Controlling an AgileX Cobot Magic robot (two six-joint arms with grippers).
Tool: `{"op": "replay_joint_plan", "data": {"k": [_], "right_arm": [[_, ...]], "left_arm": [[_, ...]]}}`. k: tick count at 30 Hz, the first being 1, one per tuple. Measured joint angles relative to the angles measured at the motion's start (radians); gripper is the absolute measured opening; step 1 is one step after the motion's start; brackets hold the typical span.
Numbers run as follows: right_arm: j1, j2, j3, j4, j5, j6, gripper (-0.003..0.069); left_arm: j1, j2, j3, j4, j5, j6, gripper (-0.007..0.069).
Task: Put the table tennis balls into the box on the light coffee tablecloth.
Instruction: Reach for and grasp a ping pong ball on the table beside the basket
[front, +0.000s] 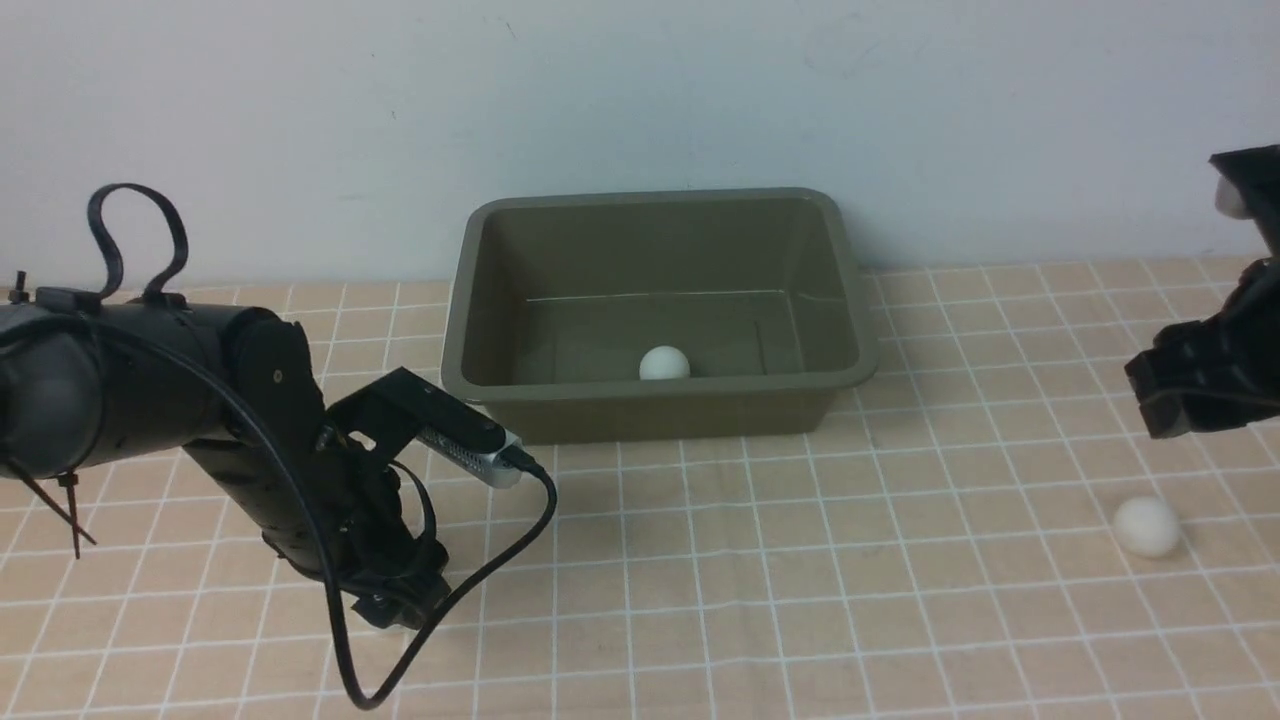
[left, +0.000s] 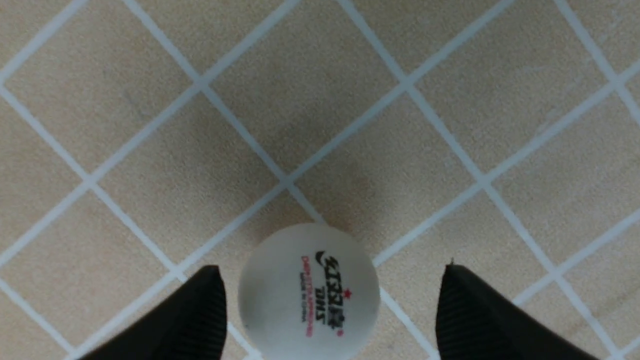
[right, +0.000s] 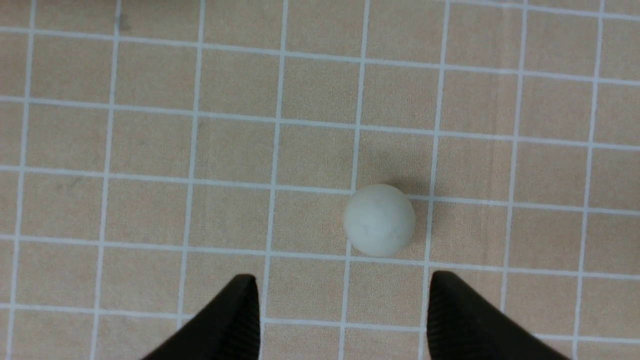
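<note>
Nearest is the left arm (front: 150, 390), low over the near-left tablecloth (front: 800, 560). Far centre on it stands the box (front: 660, 410). Your left gripper (left: 331, 270) is spread wide, gripping nothing; your right gripper (right: 341, 276) is likewise spread and empty. Near left, the printed ball (left: 309, 292) lies between the left jaws, untouched. Near right, the plain ball (right: 379, 220) sits just past the right tips, well apart from the box. Inside the box, the third ball (front: 664, 363) rests by its near wall. Expect light, smooth, hard shells that roll at a nudge: pinch gently across the widest part.
</note>
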Motion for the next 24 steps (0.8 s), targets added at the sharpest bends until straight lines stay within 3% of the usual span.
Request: {"op": "replay_joint_plan", "data": {"k": [7, 12, 20, 24], "right_arm": [[0.0, 0.0, 0.0, 0.001, -0.02, 0.0, 0.0419], [0.0, 0.0, 0.0, 0.001, -0.022, 0.0, 0.0419], [-0.032, 0.004, 0.0, 0.007, -0.098, -0.011, 0.0419], [-0.071, 0.033, 0.0, 0.034, -0.104, -0.019, 0.0419]], "left_arm": [[0.0, 0.05, 0.0, 0.009, -0.015, 0.0, 0.0456], [0.0, 0.069, -0.001, 0.045, -0.018, -0.026, 0.0316], [0.0, -0.013, -0.159, 0.062, 0.156, -0.059, 0.0316], [0.0, -0.045, -0.297, 0.032, 0.165, -0.063, 0.0316]]}}
